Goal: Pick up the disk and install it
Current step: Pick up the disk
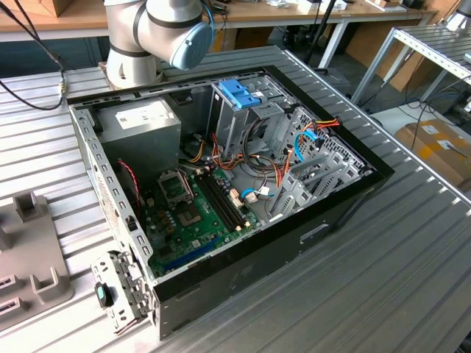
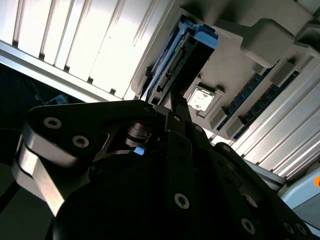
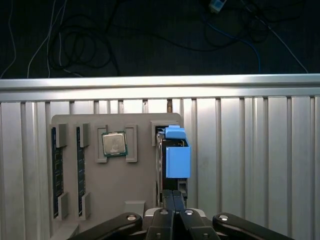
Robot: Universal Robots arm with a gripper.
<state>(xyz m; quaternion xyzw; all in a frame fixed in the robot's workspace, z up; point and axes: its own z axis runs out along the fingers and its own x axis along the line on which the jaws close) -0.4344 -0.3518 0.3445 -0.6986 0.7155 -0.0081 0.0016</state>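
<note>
Pincer (image 3: 173, 193), fingers pressed together on nothing, sits just short of the disk (image 2: 191, 61), standing on edge in slot of a grey tray (image 3: 140, 185) straight ahead. Prob. rigid, weighty, shock-sensitive; grip across flat metal faces, not blue plastic rail (image 3: 177, 161).

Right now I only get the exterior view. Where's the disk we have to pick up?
Observer: In the first wrist view the disk stands on its edge in a slot of a grey holder tray.
Operator: Is the claw near it?
Observer: Yes. The claw is lined up with the disk and points at its end. I cannot tell whether they touch.
Operator: Is anything else in that tray?
Observer: A square processor chip lies flat in the recess next to the disk's slot, with two memory sticks past it.
</note>
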